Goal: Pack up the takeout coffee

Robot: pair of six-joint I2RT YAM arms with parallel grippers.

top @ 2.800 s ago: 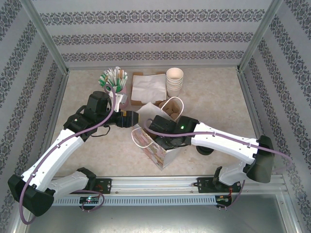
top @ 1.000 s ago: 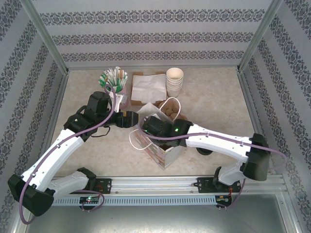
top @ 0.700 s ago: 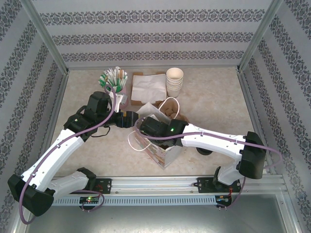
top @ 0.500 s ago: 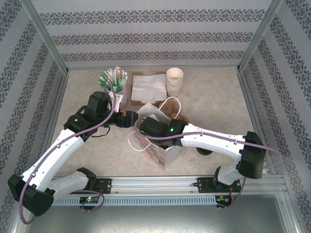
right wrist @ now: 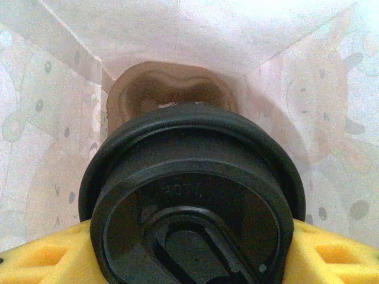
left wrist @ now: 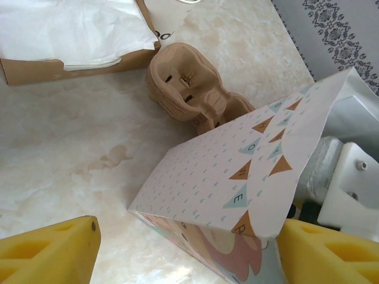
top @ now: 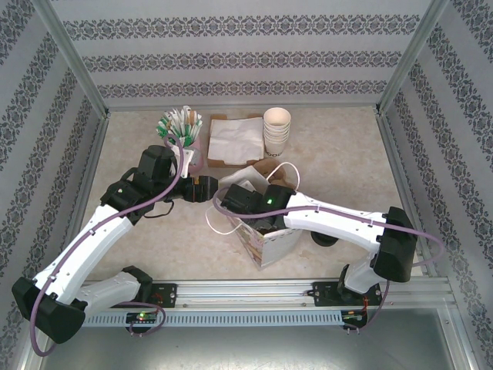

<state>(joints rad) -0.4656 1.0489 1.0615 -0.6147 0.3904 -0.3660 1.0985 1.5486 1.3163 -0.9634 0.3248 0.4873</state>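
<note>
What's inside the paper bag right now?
The black-lidded coffee cup, gripped by the right claw, over a brown cup holder at the bag's bottom. The lid covers the cup's body and part of the holder.

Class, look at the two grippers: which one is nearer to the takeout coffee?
Right. The right gripper clamps the takeout coffee at its sides, inside the paper bag. The left gripper stands open outside the bag, facing its outer wall.

Letters on a pale, patterned paper gift bag [left wrist: 201, 177].
Its triangular bunting flags [left wrist: 235, 197] spell O, W, E, R; raised lettering on the round black plastic cup lid [right wrist: 189, 201] faintly reads HOT.
</note>
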